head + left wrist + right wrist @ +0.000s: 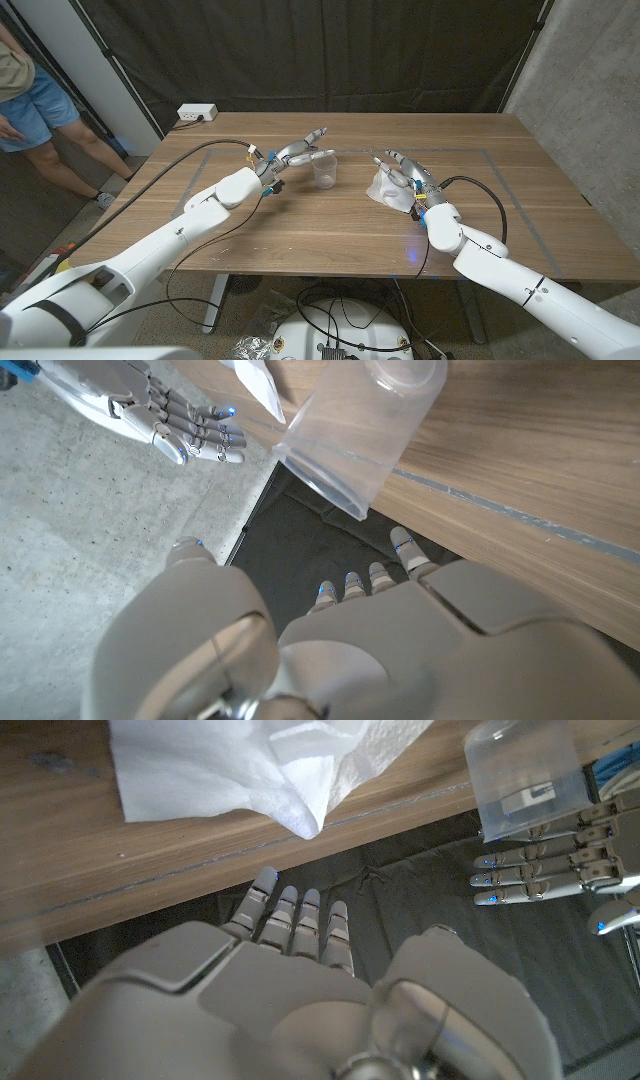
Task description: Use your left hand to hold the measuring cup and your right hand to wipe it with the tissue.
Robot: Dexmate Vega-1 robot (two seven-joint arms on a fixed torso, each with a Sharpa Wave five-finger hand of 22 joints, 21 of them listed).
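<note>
The clear plastic measuring cup [325,170] stands upright on the wooden table [300,225], near the middle. My left hand [295,153] reaches to it from the left, fingers spread and straight, close beside the cup without gripping it. In the left wrist view the cup [355,435] is just beyond my left hand [330,640]. The crumpled white tissue [383,191] lies to the right of the cup. My right hand [405,174] hovers over the tissue with fingers extended, holding nothing. The right wrist view shows the tissue [250,765], the cup [525,775] and my right hand [290,970].
A white power strip [197,113] lies at the table's back left corner. A person [30,100] stands off the table's left side. Thin tape lines [470,152] frame the table's working area. Black cables trail along both arms.
</note>
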